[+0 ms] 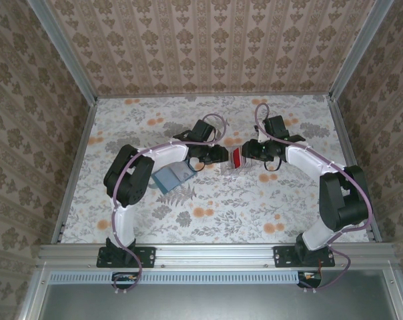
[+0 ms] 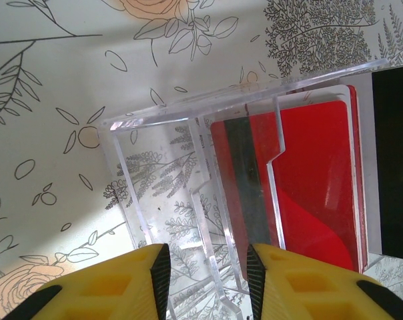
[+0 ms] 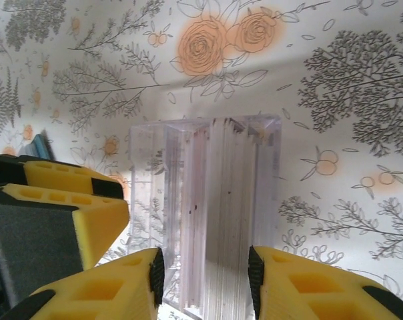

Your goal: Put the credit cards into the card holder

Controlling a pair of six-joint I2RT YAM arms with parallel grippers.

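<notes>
Between the two grippers, on the flowered table [image 1: 255, 213], stands the clear tray [image 1: 233, 160], and every other thing is placed from it. The red card [image 2: 308, 193] sits upright in one of the tray's slots, its dark stripe facing the left wrist camera. A stepped acrylic divider and the tray's outer wall stand in front of it. Just beyond that slot, on the tray's far side, a pale card with a black stripe [image 2: 393, 160] shows at the edge of the same view. The left gripper [image 2: 207, 280] hangs over the tray's empty compartment with its yellow fingers apart and a thin divider running between them; whether they pinch that divider I cannot tell. The right gripper [image 3: 205, 280] comes at the tray end-on from the opposite side, and the tray's two long walls lie outside its open fingers, so it is not clamped on the tray. The card holder [image 1: 171, 178] lies open and flat on the table, well apart from the tray on the left arm's side. The left forearm crosses above the holder's far edge, and no card is on it.
</notes>
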